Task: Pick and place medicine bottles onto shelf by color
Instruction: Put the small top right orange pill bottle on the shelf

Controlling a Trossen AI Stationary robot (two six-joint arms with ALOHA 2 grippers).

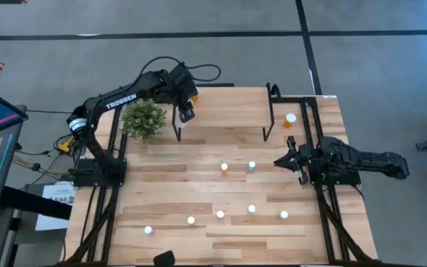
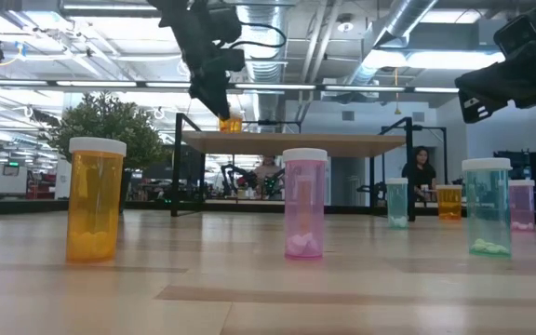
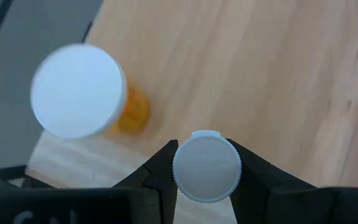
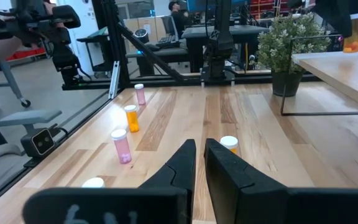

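A: So, what is held by the left gripper [image 3: 206,177]?

B: An orange medicine bottle [image 3: 206,167] is clamped between narrowly set jaws, its white cap filling the lower centre of the left wrist view. In the low view the bottle is seen at upper centre, just above the shelf [image 2: 296,142].

A: Where is the shelf shown from above?

B: In the upper centre of the high view, with the left gripper over its left end. A second orange bottle [image 3: 87,93] already stands just beside the held one, near the shelf's corner. Another orange one [image 1: 290,119] stands on the tabletop, to the right of the shelf.

A: And the right gripper [image 1: 281,162]?

B: It is parked at the right edge of the table, jaws closed on nothing. Eight or so bottles remain on the tabletop [image 1: 228,237].

A: What could go wrong?

B: The standing neighbour could be knocked over the shelf's edge if the held bottle is lowered too close to it, since so little room is left at that corner
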